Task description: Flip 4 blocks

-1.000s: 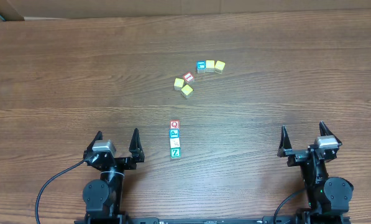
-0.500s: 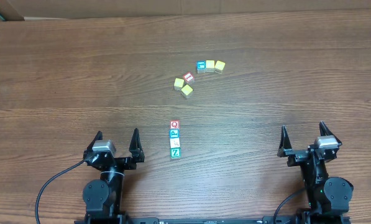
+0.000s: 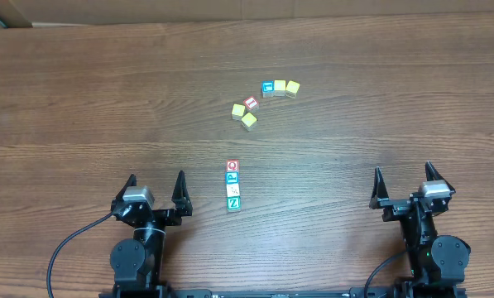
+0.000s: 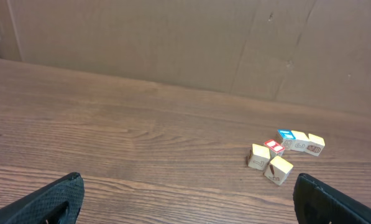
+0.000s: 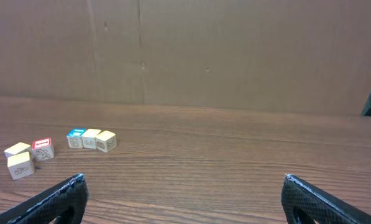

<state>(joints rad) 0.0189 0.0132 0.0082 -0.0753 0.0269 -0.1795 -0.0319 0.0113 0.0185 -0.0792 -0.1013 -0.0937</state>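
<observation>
Currently the left gripper (image 3: 155, 180) stands spread wide and empty; the right gripper (image 3: 403, 172) is likewise spread and empty. The four blocks form a touching column just to the right of the left gripper: Q block (image 3: 232, 165), P block (image 3: 232, 177), pale block (image 3: 233, 189), Z block (image 3: 233, 202). They lie well to the left of the right gripper.

Risk: the cubes are tiny and packed edge to edge, so a finger pushed in beside one would probably shove or tumble its neighbours.

Second risk: the loose cubes (image 3: 248, 105) farther ahead on the counter (image 3: 81, 99) could be taken by mistake.
</observation>
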